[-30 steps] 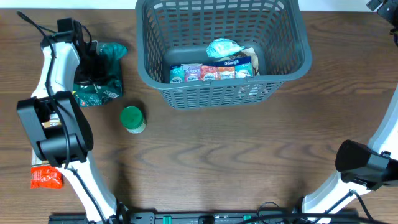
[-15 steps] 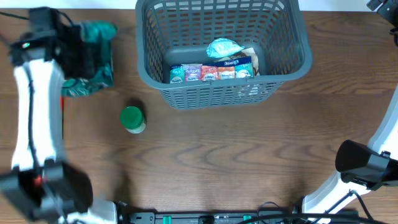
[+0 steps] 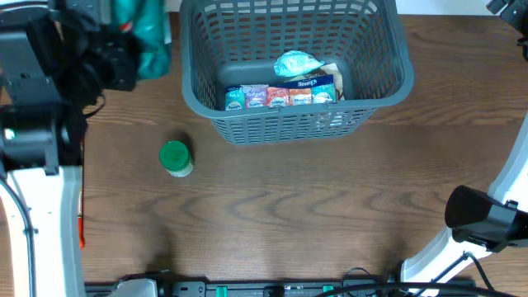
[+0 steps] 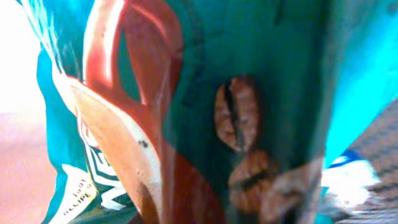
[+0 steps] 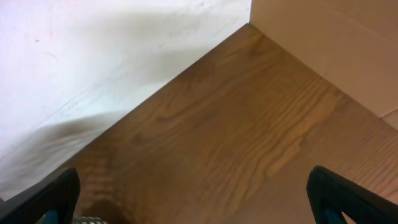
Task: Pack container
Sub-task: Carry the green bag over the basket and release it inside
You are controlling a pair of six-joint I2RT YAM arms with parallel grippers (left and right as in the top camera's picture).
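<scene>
The dark grey slotted basket stands at the back centre of the table and holds several snack packs and a light blue pouch. My left gripper is shut on a teal bag and holds it in the air, left of the basket. The bag fills the left wrist view, teal with coffee beans printed on it, and hides the fingers there. My right gripper is open and empty over bare wood near a wall. Only part of the right arm shows in the overhead view.
A green-lidded jar stands on the table left of the basket's front. An orange packet is mostly hidden under my left arm at the left edge.
My left gripper lifted the teal bag off the table and carried it up and toward the back, nearer the basket. The right arm has not moved.
</scene>
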